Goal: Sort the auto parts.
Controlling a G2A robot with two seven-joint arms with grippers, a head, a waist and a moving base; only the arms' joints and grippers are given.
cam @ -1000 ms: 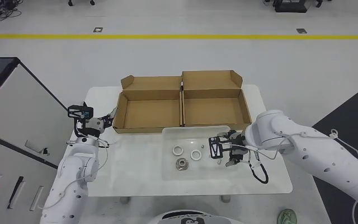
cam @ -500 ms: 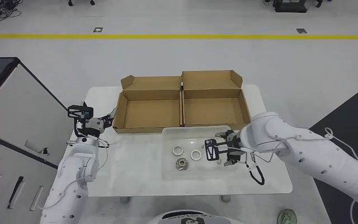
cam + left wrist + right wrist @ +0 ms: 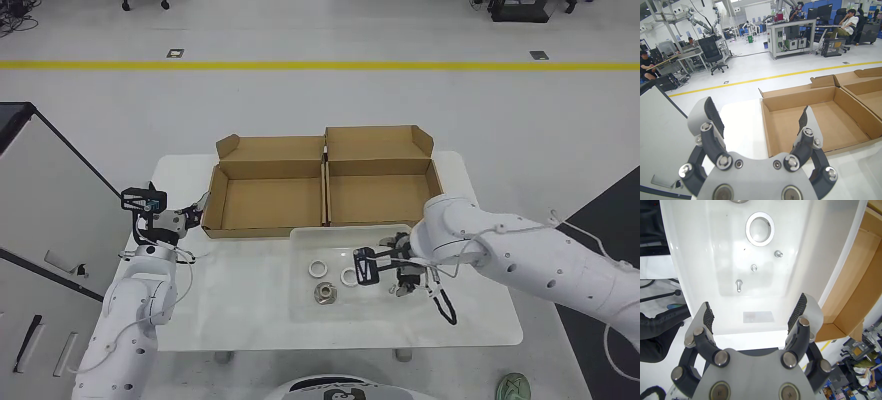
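Right gripper (image 3: 755, 308): you are holding it wide open and empty over the white tray (image 3: 687, 256).
Nearest bolt (image 3: 738, 285): lying in the tray just ahead of the jaws, its shank pointing back at them, so the fingers are facing its sides.
Left gripper (image 3: 757, 106): sitting open and empty by the left box (image 3: 829, 121), well apart from the tray.
Nearer arm: the right one.

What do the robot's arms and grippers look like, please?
The left arm and right arm have smooth white shells; black cables loop by the right wrist. The left gripper and right gripper each have a silver bolted base plate, black curved links, and two silver fingers lined with black ribbed pads.
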